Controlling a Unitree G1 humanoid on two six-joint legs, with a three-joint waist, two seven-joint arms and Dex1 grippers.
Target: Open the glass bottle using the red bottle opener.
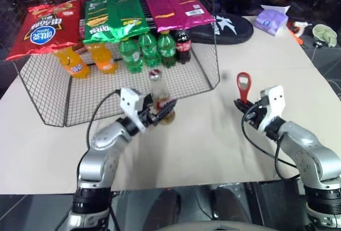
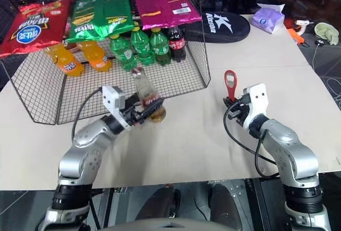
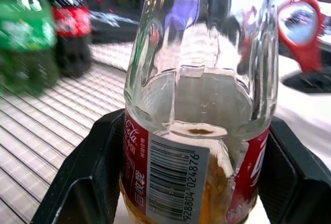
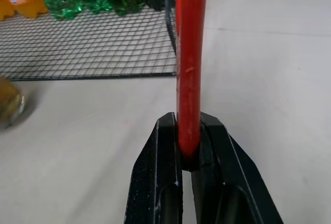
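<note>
Gripping glass bottle (image 1: 157,93), red bottle opener (image 1: 243,86).

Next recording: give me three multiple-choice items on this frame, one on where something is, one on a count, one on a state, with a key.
1. Where is the small clear glass bottle with the red label?
A. Inside the wire basket
B. Between the left gripper's jaws, in front of the wire mesh basket
C. Lying on the black pouch

2. How many green plastic bottles stand in the basket?
A. One
B. Three
C. Five

3. What is the state of the right gripper?
A. Shut on the flat red bottle opener's handle
B. Open and empty
C. Shut on a chip bag

Key: 1 B, the left wrist view shows a black jaw on each side of the bottle's label; 2 B, three green bottles sit between the orange ones and the cola; 3 A, the right wrist view shows the jaws pinching the red handle.
</note>
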